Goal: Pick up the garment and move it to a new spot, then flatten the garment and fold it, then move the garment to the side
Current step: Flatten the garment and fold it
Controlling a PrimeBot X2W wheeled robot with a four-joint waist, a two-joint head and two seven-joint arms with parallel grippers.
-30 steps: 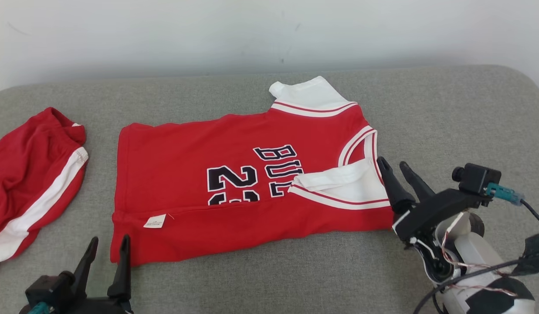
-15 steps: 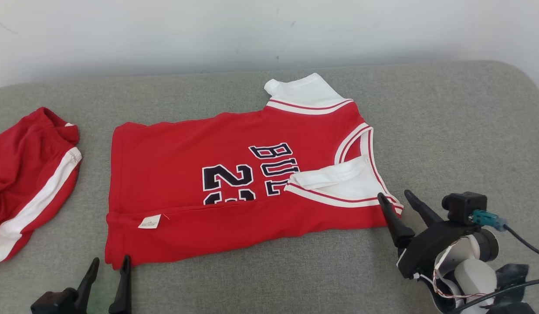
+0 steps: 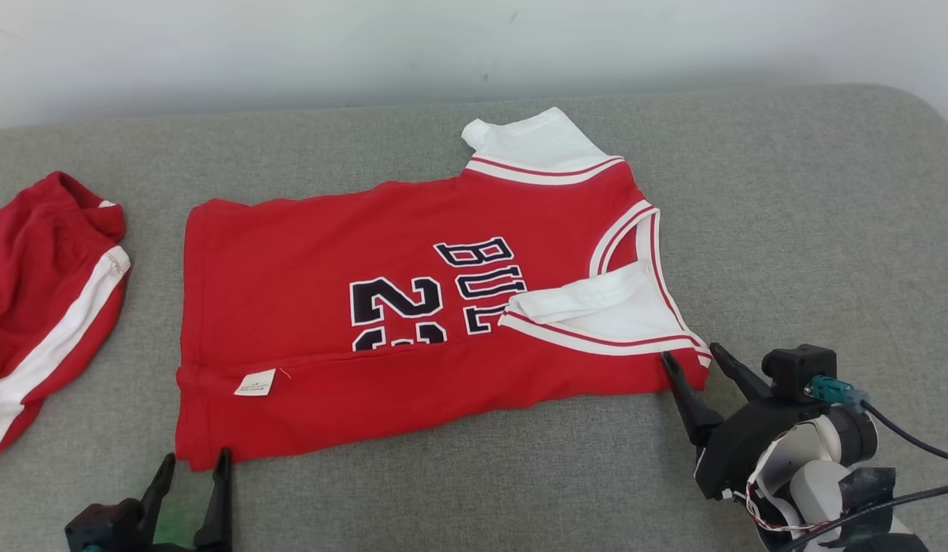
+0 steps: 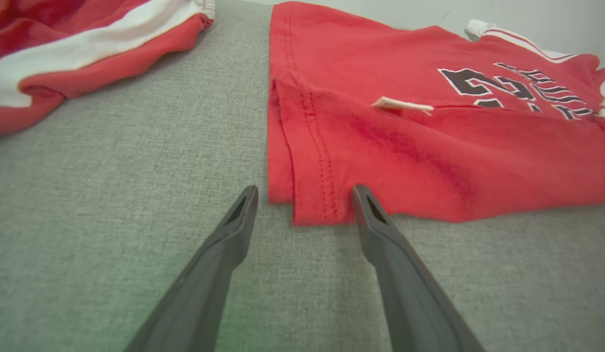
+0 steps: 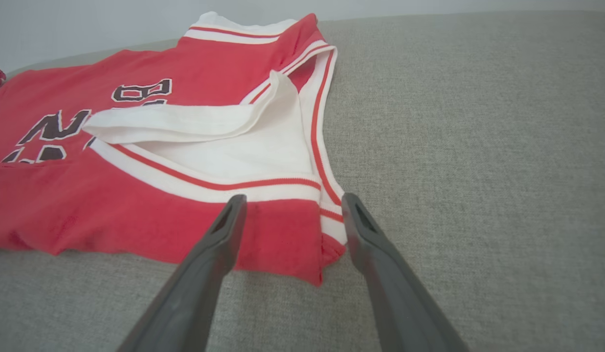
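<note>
Both spread apart, empty: left hand (image 3: 197, 455) and right hand (image 3: 690, 351) at jersey (image 3: 328, 268) corners; looks one fold in, more left.

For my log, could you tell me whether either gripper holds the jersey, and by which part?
Nothing is held: the left gripper is open at the jersey hem, the right gripper open at its shoulder corner.

Likely a home-style room: a grey upholstered cushion (image 3: 788, 199) against a bare pale wall (image 3: 290, 54), a red jersey (image 3: 305, 261) lying on it.
</note>
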